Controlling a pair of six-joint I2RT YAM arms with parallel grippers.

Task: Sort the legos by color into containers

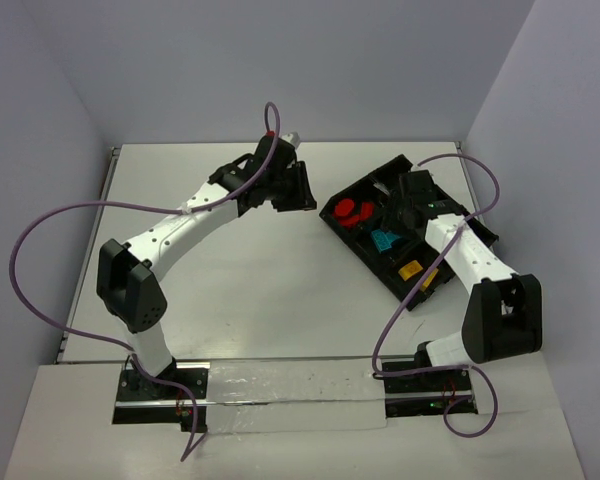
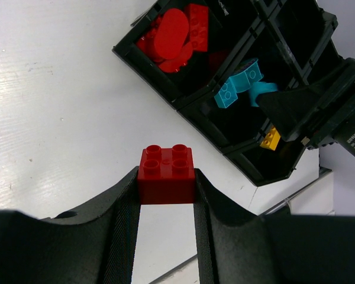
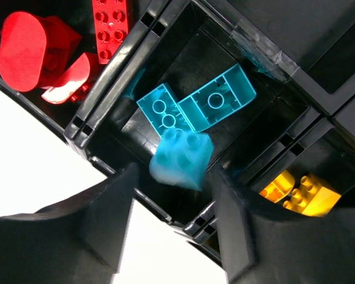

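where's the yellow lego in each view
top external: the yellow lego is right of centre, in the end of the tray nearest the arm bases.
left wrist: right of the middle, in the lowest compartment that shows.
right wrist: lower right, in its own compartment.
shared landmark: the cyan legos in the compartment next to it.
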